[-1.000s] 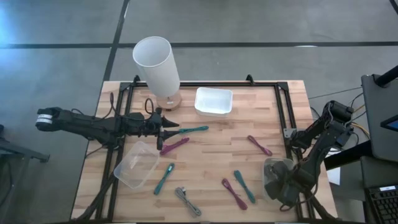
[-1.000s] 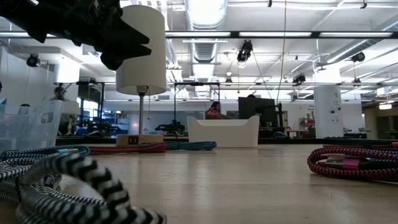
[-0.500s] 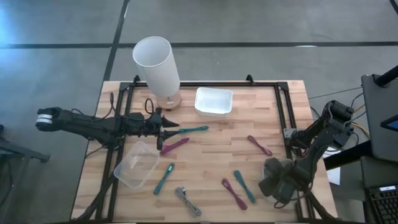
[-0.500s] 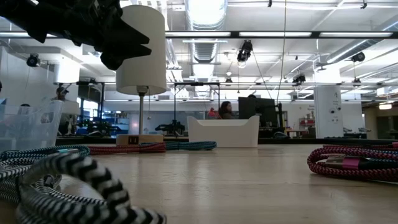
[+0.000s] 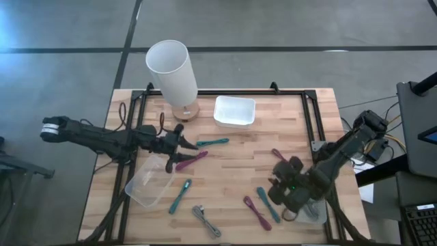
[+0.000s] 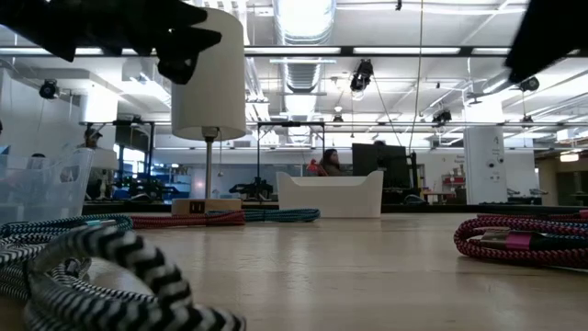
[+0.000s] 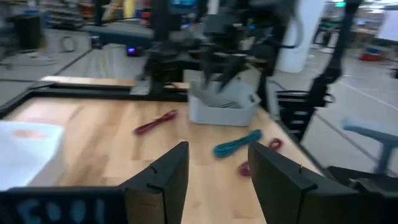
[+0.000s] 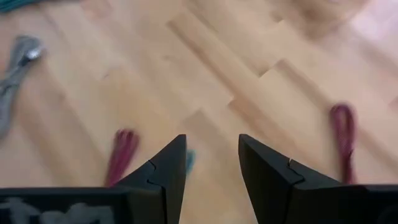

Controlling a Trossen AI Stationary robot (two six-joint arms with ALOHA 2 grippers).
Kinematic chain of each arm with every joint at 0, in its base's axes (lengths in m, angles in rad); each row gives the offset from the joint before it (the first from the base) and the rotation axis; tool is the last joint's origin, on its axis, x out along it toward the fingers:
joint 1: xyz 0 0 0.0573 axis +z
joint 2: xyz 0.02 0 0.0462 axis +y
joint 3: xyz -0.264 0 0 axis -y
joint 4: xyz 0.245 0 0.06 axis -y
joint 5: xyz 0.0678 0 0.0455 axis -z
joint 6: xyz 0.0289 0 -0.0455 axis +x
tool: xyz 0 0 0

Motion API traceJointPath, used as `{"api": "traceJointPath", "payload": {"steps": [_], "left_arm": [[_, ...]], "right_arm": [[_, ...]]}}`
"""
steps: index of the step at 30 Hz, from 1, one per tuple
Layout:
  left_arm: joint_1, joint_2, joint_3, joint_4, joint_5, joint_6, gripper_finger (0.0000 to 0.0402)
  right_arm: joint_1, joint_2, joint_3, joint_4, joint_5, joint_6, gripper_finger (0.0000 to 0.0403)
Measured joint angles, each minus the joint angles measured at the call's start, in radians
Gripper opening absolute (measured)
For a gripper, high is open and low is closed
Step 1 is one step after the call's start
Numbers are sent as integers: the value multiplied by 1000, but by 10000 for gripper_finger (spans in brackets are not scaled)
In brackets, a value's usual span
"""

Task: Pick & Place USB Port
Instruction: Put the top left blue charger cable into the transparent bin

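Hovering near the maroon bundled USB cable [image 5: 257, 212] at five o'clock, right gripper [image 5: 276, 194] fingers spread; left gripper [image 5: 179, 139] spread too, empty.

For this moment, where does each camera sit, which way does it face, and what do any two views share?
High: above the table, looking straight down; both arms show.
Low: at tabletop height, looking level past the lamp into the room; dark arm parts overhead.
Left wrist: on the left arm, looking across the table between the left gripper fingers, open.
Right wrist: on the right arm, looking down between the right gripper fingers, open.
Shared: high and low both show the white tray.
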Motion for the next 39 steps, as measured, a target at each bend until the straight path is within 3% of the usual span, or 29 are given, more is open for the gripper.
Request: {"api": "traceJointPath", "payload": {"steps": [4, 7, 12, 18, 21, 23, 26, 28, 39], "left_arm": [[-41, 36, 4, 1, 1, -1, 169], [-76, 78, 39, -12, 1, 2, 169], [-98, 150, 181, -150, -26, 56, 169], [-97, 233, 407, -587, -256, 91, 169], [-97, 280, 456, -665, -397, 78, 169], [-94, 311, 461, -664, -432, 77, 169], [-94, 364, 459, -663, -423, 63, 169], [-94, 401, 459, -663, -411, 55, 169], [-17, 568, 459, -657, -417, 22, 169]], "right_arm": [[-90, 0, -8, 1, -35, -160, 139], [-158, 0, -5, 8, -133, -325, 139], [-261, -27, 14, 12, -197, -556, 139], [-356, -159, 6, 59, -183, -797, 139], [-404, -231, -100, 283, -179, -933, 139], [-433, -259, -197, 491, -250, -1017, 139], [-463, -273, -326, 758, -400, -1063, 139], [-471, -269, -384, 863, -443, -1065, 139], [-478, -192, -446, 912, -381, -1041, 139]]}}
